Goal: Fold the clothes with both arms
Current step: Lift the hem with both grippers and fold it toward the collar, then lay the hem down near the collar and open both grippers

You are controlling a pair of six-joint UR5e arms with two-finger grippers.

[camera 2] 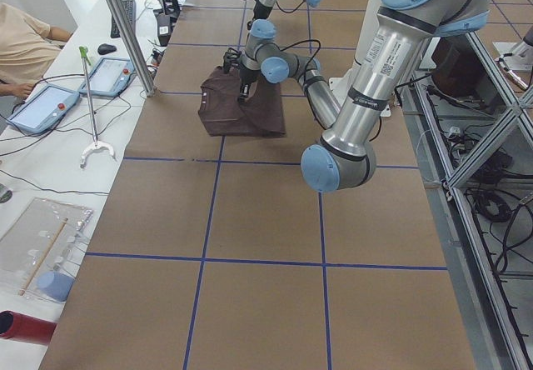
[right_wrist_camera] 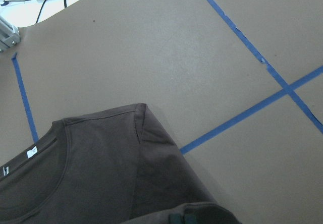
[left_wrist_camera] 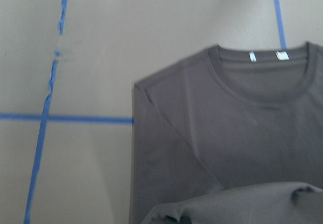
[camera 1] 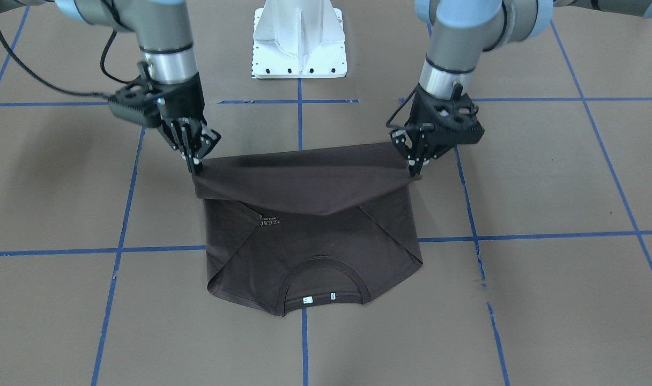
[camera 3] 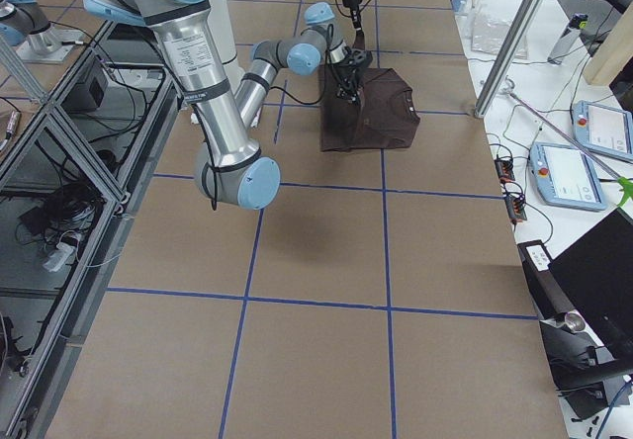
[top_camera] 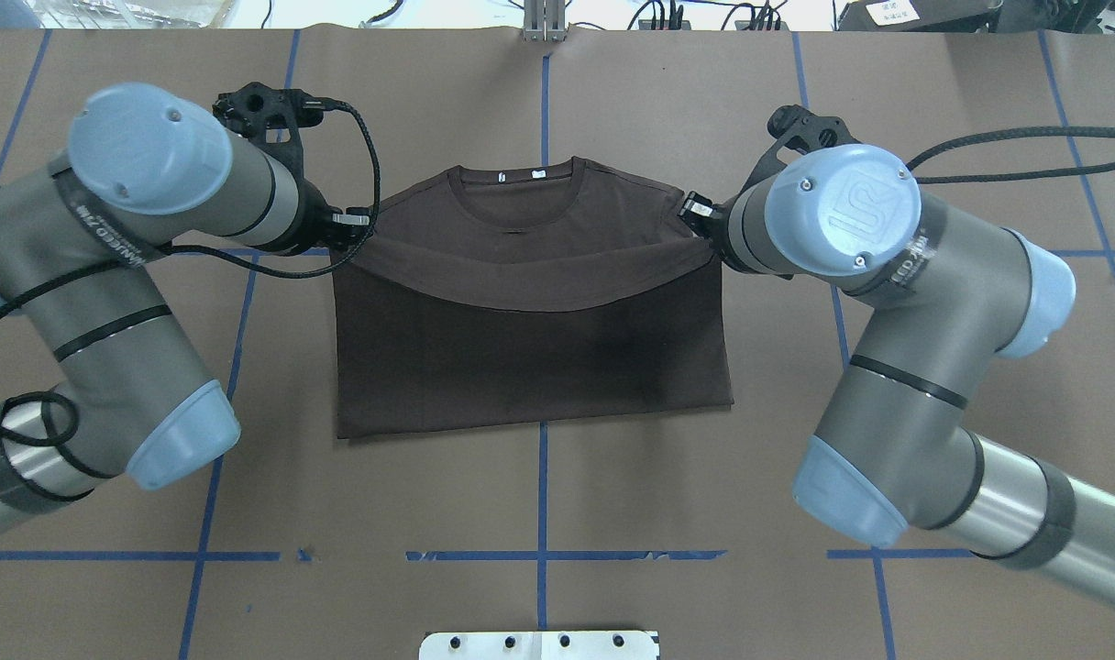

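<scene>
The brown tabletop (camera 1: pixel 546 177) carries the dark brown T-shirt (top_camera: pixel 530 367) in its middle, with the neck on the side far from the robot and the sleeves already turned inward. The left arm (top_camera: pixel 99 312) and the right arm (top_camera: pixel 897 330) reach in from the two sides and hold up a wide flap (camera 1: pixel 304 182) of the lower cloth, doubled back toward the far side. The left pincer (camera 1: pixel 414 171) is closed on one corner of this flap, the right pincer (camera 1: pixel 195 166) on the other. In my judgement the main risk is the free edge of the flap: it sags between the two grips, so if the arms lower it without enough tension, the centre can touch down first and leave a wrinkle. If one arm travels farther than the other, the edge may land crooked on the chest. Each grip takes only a small bit of corner, so a strong outward pull may let the cloth slip out. The front-facing view shows the fingers (camera 1: pixel 412 158) pressed on the corners and the small pale lettering (camera 1: pixel 271 221) beside the sagging edge; in the overhead view the wrists cover the fingertips, but that view shows the straight folded side near the robot, which also shows behind the flap from the front. The ribbed collar (left_wrist_camera: pixel 262 96) and the white neck tags (left_wrist_camera: pixel 282 56) are most clear in the left wrist view.
</scene>
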